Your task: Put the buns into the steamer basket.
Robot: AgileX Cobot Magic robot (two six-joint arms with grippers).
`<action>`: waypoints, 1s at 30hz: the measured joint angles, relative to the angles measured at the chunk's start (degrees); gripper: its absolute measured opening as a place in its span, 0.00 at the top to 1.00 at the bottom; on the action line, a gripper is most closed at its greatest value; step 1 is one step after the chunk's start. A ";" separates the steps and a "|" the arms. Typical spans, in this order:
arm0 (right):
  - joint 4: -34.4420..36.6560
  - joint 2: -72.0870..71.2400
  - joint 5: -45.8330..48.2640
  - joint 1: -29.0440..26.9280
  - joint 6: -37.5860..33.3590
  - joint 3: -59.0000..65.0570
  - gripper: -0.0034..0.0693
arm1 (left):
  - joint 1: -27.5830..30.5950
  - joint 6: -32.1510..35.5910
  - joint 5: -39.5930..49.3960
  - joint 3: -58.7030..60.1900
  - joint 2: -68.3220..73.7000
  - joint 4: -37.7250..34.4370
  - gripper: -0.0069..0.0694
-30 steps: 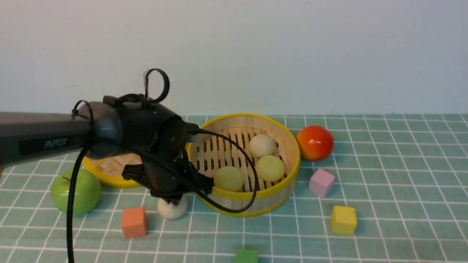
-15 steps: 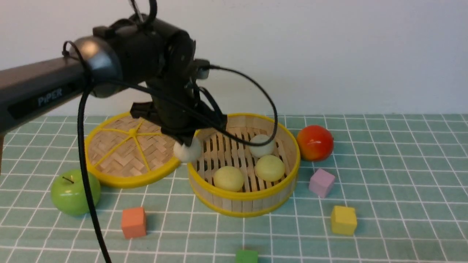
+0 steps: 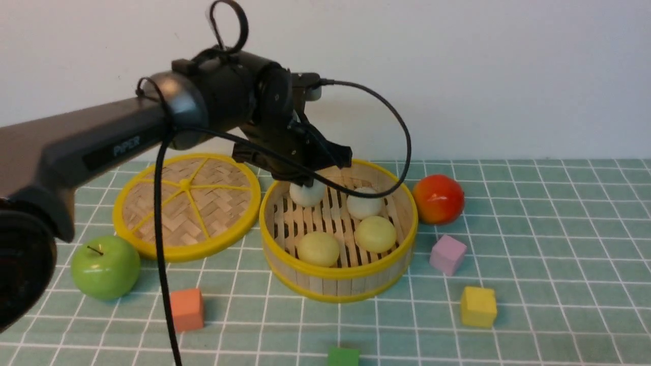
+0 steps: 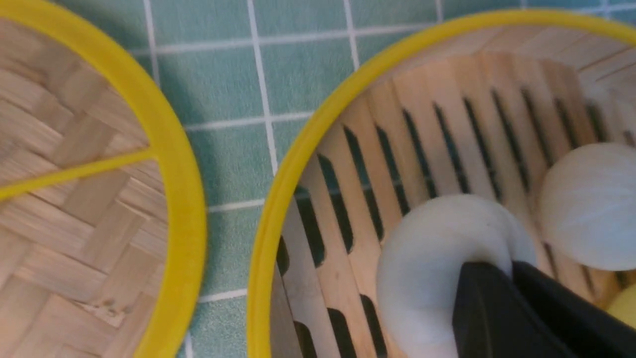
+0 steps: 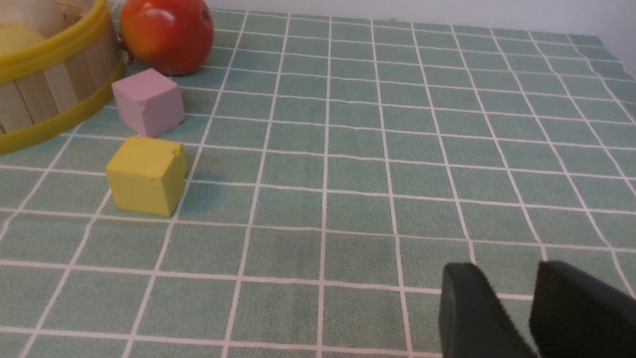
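Note:
The steamer basket (image 3: 338, 272) stands mid-table with three buns on its slatted floor: an off-white one (image 3: 364, 204) at the back and two pale yellow-green ones (image 3: 375, 234) (image 3: 318, 248) nearer the front. My left gripper (image 3: 305, 183) reaches over the basket's back left, shut on a fourth, off-white bun (image 3: 306, 194). In the left wrist view the black fingers (image 4: 487, 298) pinch that bun (image 4: 427, 268) low over the slats, inside the yellow rim (image 4: 308, 139). My right gripper (image 5: 512, 278) hovers over bare tablecloth, open and with nothing in it.
A flat woven lid (image 3: 185, 203) lies left of the basket, with a green apple (image 3: 105, 267) in front of it. A red-orange fruit (image 3: 438, 199) sits right of the basket. Orange (image 3: 186, 308), green (image 3: 343, 357), pink (image 3: 447, 254) and yellow (image 3: 478, 306) cubes are scattered in front.
My left gripper lifted the off-white bun from the table at the basket's front left, carried it up over the rim and lowered it into the back left of the basket.

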 joint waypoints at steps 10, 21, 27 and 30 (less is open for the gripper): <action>-0.05 0.00 0.00 0.00 0.00 0.00 0.64 | 0.00 -0.21 1.22 0.00 1.94 -1.04 0.73; -0.05 0.00 0.00 -0.04 0.00 0.00 0.63 | 0.05 -0.21 10.61 0.09 -5.00 -2.36 0.29; -0.05 0.00 0.00 -0.04 0.00 0.00 0.63 | 0.05 -2.60 16.93 6.11 -21.02 -3.97 0.32; -0.05 0.00 0.00 -0.04 0.00 0.00 0.63 | 0.05 -4.72 16.95 13.62 -31.51 -4.03 0.38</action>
